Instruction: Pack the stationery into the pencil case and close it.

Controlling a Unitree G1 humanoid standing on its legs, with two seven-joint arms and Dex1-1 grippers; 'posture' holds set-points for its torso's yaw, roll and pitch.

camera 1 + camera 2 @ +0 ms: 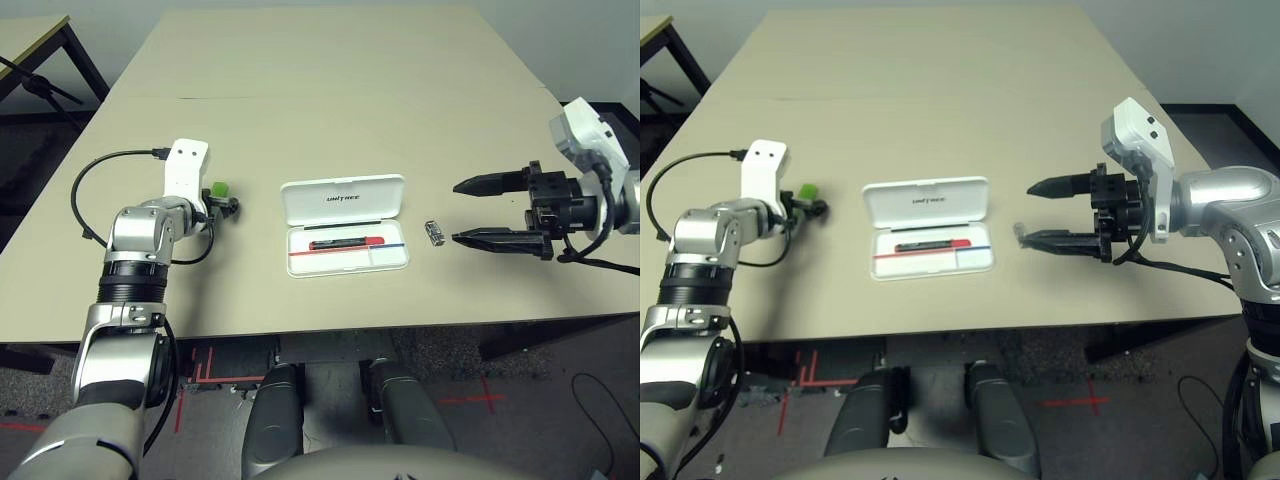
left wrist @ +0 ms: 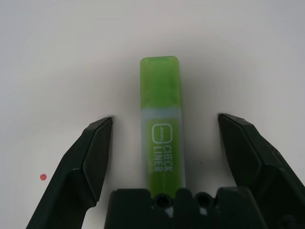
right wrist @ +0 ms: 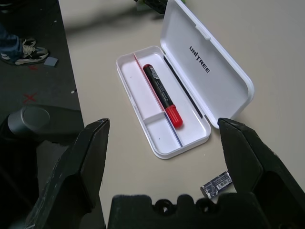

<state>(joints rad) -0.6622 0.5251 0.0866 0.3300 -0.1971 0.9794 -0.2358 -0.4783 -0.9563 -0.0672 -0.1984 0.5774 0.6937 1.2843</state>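
Observation:
The white pencil case (image 1: pixel 343 198) lies open at the table's centre, lid folded back. The black marker with red cap (image 1: pixel 345 243) lies in its tray (image 3: pixel 138 90). The light-green and white stick (image 2: pixel 161 138) lies flat on the table left of the case. My left gripper (image 2: pixel 165 120) is open and straddles the stick, with a gap on each side between it and the fingers (image 2: pixel 95 148). The tiny silver-black labelled piece (image 1: pixel 434 232) lies just right of the case. My right gripper (image 1: pixel 458 212) hovers open to the right of that piece, holding nothing.
A black cable (image 1: pixel 90 190) loops on the table beside my left forearm. Another table (image 1: pixel 30 40) stands at the back left. A person's shoe (image 3: pixel 21 47) is on the floor beyond the table's front edge. Bare tabletop stretches behind the case.

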